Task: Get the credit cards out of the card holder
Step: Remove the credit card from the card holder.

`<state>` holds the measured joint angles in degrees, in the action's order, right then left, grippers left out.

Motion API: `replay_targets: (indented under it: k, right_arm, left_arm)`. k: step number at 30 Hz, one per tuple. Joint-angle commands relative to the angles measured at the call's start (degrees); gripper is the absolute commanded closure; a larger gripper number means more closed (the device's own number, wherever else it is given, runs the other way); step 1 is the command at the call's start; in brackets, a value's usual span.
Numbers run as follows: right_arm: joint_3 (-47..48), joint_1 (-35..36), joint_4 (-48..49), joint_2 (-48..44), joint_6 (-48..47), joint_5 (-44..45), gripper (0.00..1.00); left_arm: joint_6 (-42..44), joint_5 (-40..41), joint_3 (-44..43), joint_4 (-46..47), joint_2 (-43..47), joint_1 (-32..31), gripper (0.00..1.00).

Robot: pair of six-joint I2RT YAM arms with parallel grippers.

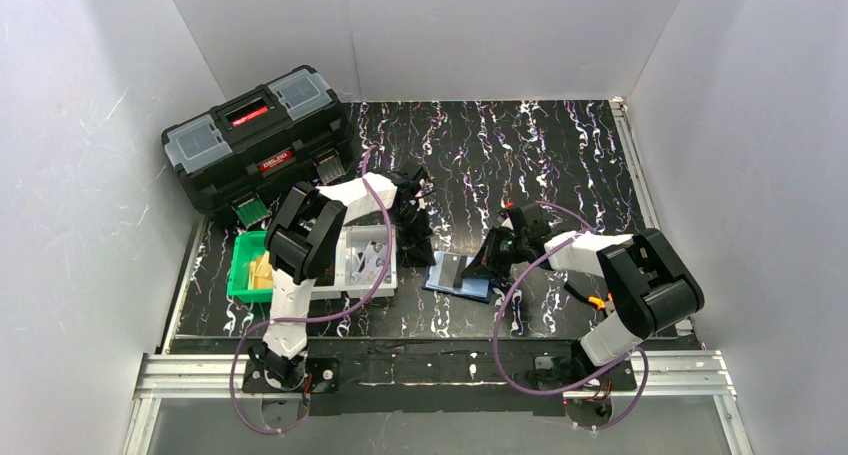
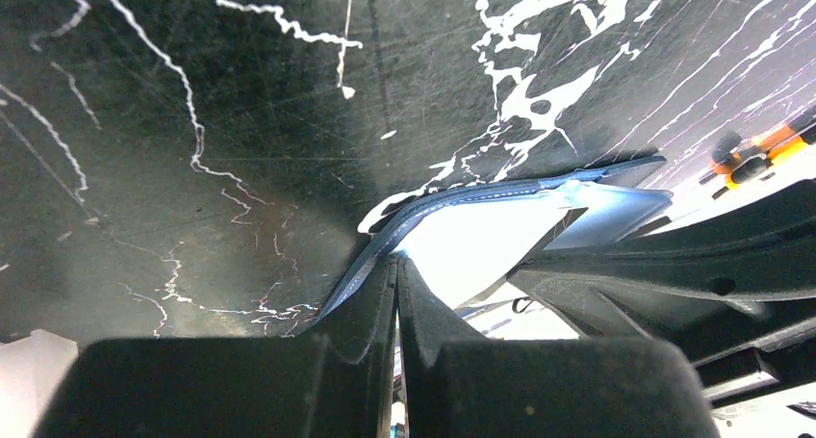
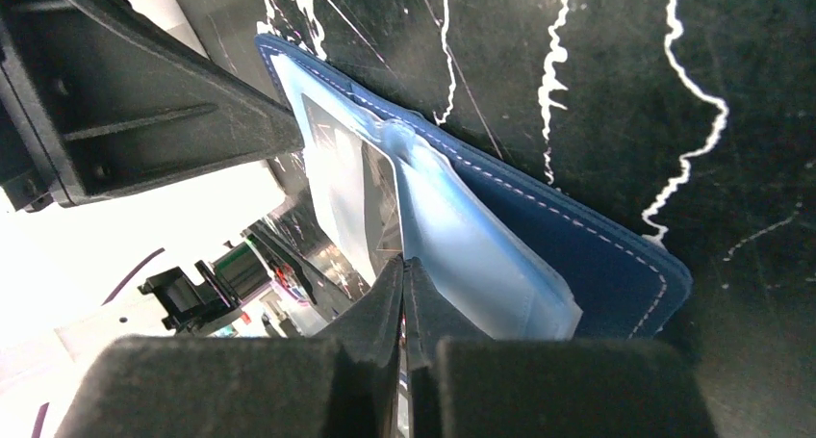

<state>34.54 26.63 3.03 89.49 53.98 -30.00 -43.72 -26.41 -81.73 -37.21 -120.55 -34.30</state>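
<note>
Navy card holder (image 1: pixel 458 275) lies open on the near middle of the black marbled surface (image 1: pixel 560 155). The left gripper (image 2: pixel 396 263), pressed together, pinches its left edge. The right gripper (image 3: pixel 404 261), also pressed together, meets the pale pocket (image 3: pixel 481 255); what it holds is unclear. Pulling may drag the holder or stretch the pocket.
</note>
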Motion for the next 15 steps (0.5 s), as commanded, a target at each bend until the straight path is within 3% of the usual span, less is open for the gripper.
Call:
replay_targets:
  k: [1, 4, 6, 15]
  right_arm:
    - [-1.05, -0.35, 0.25, 0.24, -2.14, -1.0, 0.88]
    - [-0.08, -0.35, 1.36, 2.52, -2.5, -2.74, 0.74]
    - [0.48, -0.44, 1.74, 3.8, -2.65, -3.36, 0.71]
    - [2.46, -0.44, 2.44, 7.07, -2.35, -4.88, 0.73]
  left_arm:
    - [2.06, 17.17, 4.72, -0.1, -8.12, -0.98, 1.0]
    - [2.05, 17.1, 4.67, -0.05, -8.13, -1.0, 1.0]
    - [2.13, 17.1, 4.67, -0.05, -8.04, -1.0, 1.0]
    - [1.73, 16.57, 5.23, 0.44, -8.04, -1.03, 1.0]
